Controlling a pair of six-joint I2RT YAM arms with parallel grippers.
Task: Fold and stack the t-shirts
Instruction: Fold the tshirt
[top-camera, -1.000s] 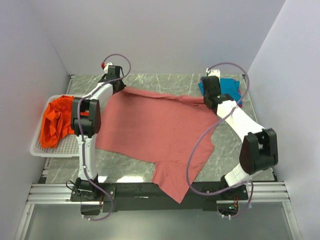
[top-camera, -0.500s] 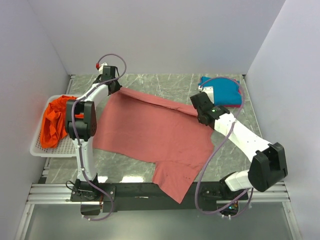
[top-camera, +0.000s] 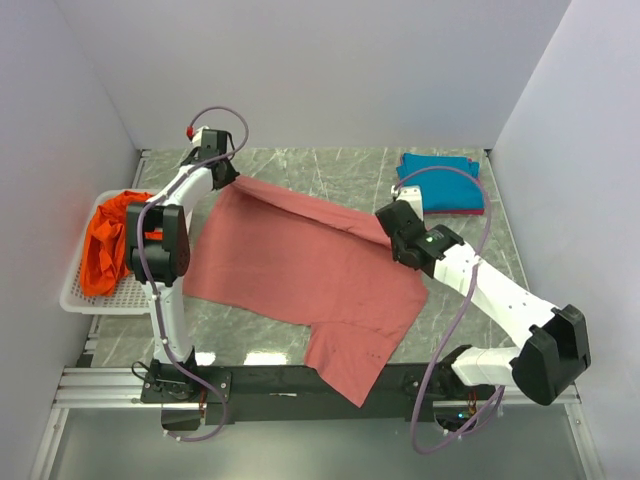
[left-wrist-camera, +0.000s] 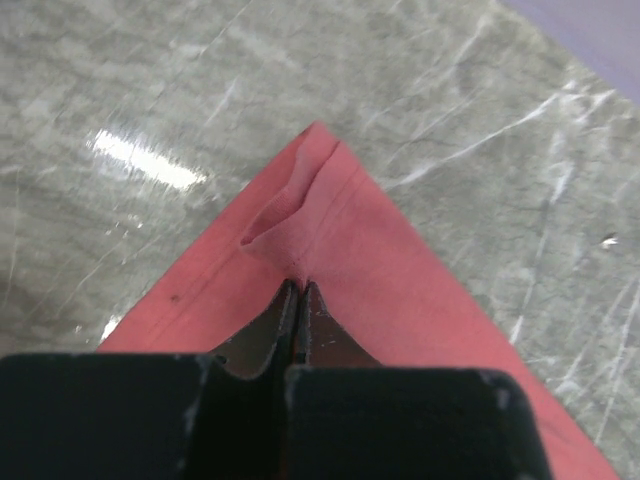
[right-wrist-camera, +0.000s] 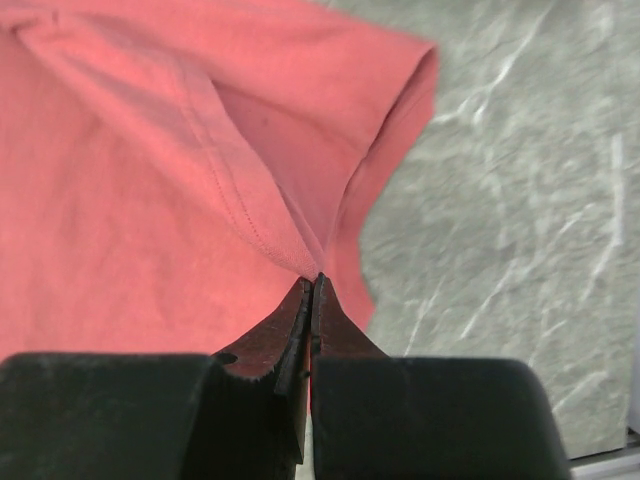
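Grey marble-patterned table (top-camera: 340, 165) between white walls holds all the work. At its far right, the teal-blue t-shirt (top-camera: 440, 180) lies folded on what looks like the magenta t-shirt (top-camera: 472, 210), showing only as a sliver, so two appear done. In the middle, the salmon-red t-shirt (top-camera: 300, 270) lies spread, with one end draped over the near edge. The left gripper (left-wrist-camera: 297, 290) is clamped on its far-left corner and the right gripper (right-wrist-camera: 312, 285) on its far-right sleeve, so a first fold seems under way. The orange t-shirt (top-camera: 105, 245) sits crumpled in the white mesh basket (top-camera: 75, 295) at left, not yet folded.
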